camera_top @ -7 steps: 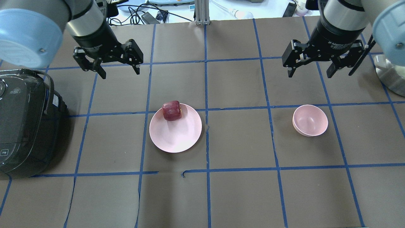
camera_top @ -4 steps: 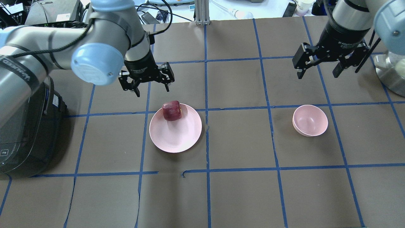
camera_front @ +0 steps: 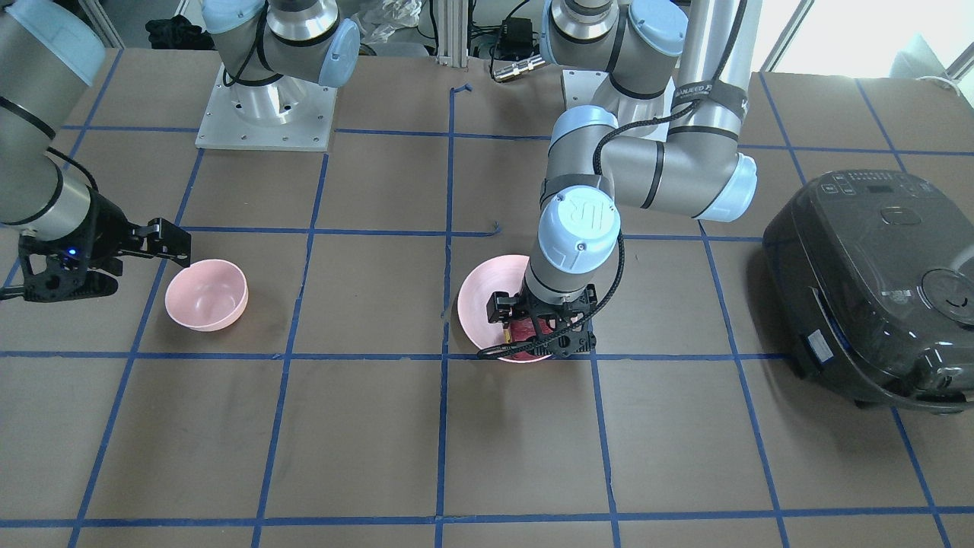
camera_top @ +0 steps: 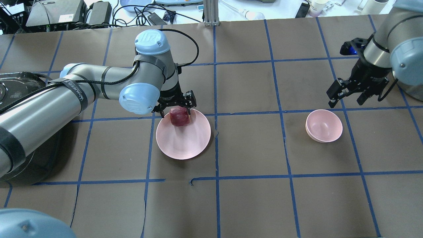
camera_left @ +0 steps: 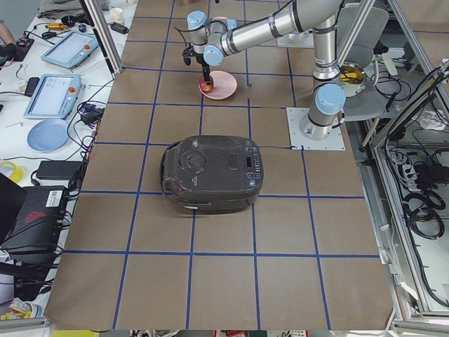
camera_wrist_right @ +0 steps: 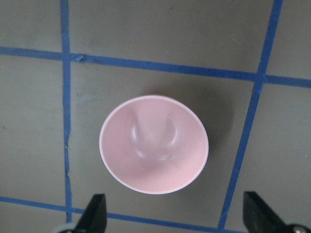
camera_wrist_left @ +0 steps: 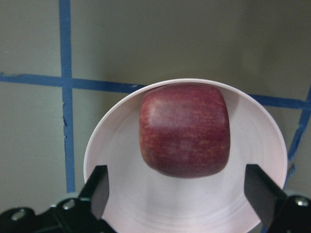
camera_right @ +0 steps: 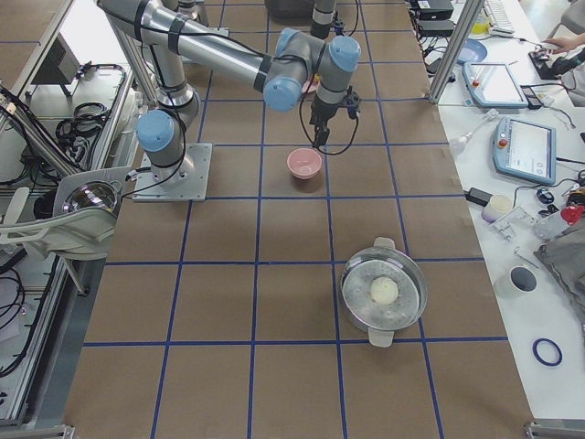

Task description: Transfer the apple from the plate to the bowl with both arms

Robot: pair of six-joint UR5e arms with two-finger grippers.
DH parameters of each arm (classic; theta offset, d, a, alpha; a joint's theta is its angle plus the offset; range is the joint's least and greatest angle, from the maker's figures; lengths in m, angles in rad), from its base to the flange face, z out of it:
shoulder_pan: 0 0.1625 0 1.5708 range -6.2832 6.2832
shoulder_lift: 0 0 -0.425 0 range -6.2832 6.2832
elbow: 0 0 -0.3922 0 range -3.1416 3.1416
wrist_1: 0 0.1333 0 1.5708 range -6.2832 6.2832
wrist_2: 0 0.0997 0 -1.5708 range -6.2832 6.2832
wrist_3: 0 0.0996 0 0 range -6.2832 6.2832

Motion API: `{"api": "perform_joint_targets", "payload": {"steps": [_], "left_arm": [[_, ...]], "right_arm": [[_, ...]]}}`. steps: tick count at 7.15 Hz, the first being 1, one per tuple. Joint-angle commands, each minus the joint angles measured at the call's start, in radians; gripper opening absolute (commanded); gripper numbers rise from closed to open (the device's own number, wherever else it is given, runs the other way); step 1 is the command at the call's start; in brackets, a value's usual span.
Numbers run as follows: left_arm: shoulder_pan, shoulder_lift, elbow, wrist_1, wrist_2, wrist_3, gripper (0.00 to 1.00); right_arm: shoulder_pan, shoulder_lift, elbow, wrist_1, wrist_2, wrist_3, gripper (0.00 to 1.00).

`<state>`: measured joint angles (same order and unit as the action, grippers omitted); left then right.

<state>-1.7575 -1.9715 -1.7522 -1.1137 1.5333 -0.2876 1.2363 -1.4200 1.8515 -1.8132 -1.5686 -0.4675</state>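
L gripper (camera_top: 175, 109) is low over the plate's (camera_top: 185, 145) far rim, jaws wide, one finger either side of the apple (camera_top: 179, 117), no contact seen. Apple sits on plate at that far edge. R gripper (camera_top: 346, 100) hangs near bowl (camera_top: 324, 127), jaws wide, holding nothing. Bowl is upright, well apart from plate.
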Motion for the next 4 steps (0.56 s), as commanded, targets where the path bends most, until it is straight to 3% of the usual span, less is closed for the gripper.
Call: {"api": "perform_joint_targets", "payload": {"steps": [1,2,3,4], "left_arm": [[0.0,-0.021,-0.001,0.011,-0.044,0.007,0.91],[0.0,-0.021,-0.001,0.017,-0.041,0.008,0.71],[0.0,-0.02,0.0,0.017,-0.039,0.01,0.38],[0.0,-0.014,0.005,0.017,-0.036,0.01,0.14]], "right_arm": [[-0.062,0.048,0.176,-0.261,0.001,-0.069,1.0],[-0.066,0.073,0.198,-0.297,0.001,-0.069,1.0],[-0.066,0.103,0.198,-0.311,0.001,-0.063,1.0],[-0.066,0.128,0.199,-0.345,0.002,-0.057,0.92]]}}
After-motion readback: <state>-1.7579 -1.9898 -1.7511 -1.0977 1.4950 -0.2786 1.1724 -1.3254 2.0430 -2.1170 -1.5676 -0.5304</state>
